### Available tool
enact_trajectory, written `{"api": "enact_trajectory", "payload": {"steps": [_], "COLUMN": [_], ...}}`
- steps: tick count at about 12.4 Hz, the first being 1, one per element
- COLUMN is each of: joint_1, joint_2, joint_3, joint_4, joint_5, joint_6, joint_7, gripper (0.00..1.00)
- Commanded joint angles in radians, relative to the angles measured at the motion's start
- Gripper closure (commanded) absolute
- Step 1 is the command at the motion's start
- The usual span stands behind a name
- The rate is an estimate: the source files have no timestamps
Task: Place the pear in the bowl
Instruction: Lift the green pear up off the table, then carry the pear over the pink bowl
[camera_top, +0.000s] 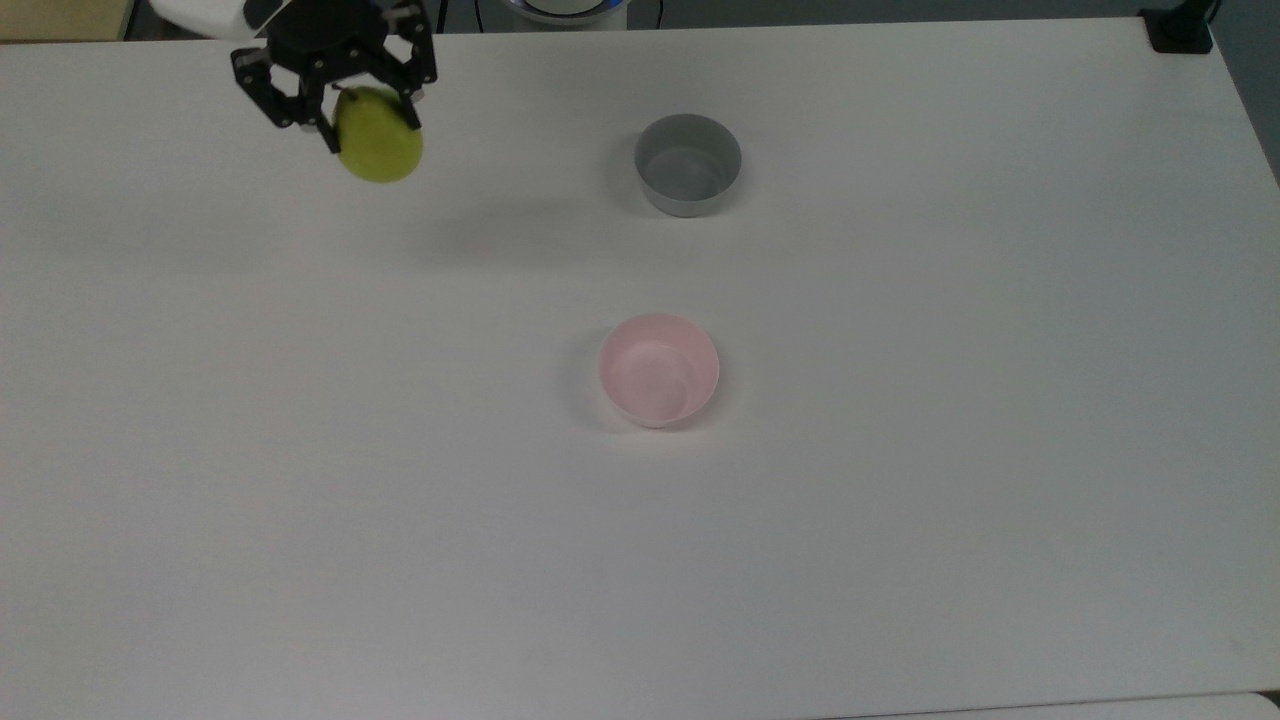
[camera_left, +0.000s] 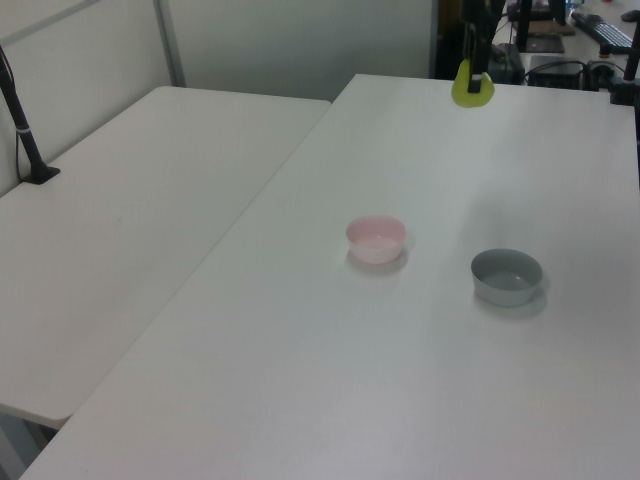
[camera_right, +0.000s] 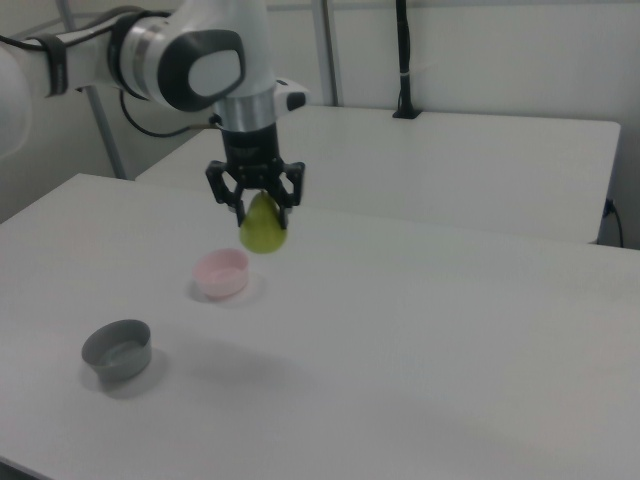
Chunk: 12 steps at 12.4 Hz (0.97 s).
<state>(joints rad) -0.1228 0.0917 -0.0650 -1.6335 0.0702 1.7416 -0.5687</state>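
one pear (camera_top: 379, 148), two bowls (pink bowl (camera_top: 659, 370), grey bowl (camera_top: 688, 165))

Lab, white tables (camera_left: 150, 200), robot arm (camera_right: 190, 60)

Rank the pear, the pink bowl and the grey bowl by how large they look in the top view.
1. pink bowl
2. grey bowl, nearly alike, so unsure
3. pear, smallest, though lifted nearer the camera in the gripper

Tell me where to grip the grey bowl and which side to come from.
Take the grey bowl by its rim, coming straight down with one finger inside and one outside the wall. It stands upright and open on the table, and looks too wide to span whole. The rim nearer the pink bowl seems as free as any; the hand now holds the pear.
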Motion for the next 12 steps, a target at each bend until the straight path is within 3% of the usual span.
{"api": "enact_trajectory", "payload": {"steps": [1,4,12], "joint_1": [0.099,0.175,0.264], "joint_2": [-0.040,-0.038,0.049], "joint_3": [-0.021,-0.042,-0.025], "joint_4": [-0.017,-0.016,0.038], "joint_5": [-0.009,-0.007,0.000], "joint_6": [-0.033,-0.033,0.090], "joint_7": [0.126,0.179,0.315], "gripper": [0.98,0.98,0.99]}}
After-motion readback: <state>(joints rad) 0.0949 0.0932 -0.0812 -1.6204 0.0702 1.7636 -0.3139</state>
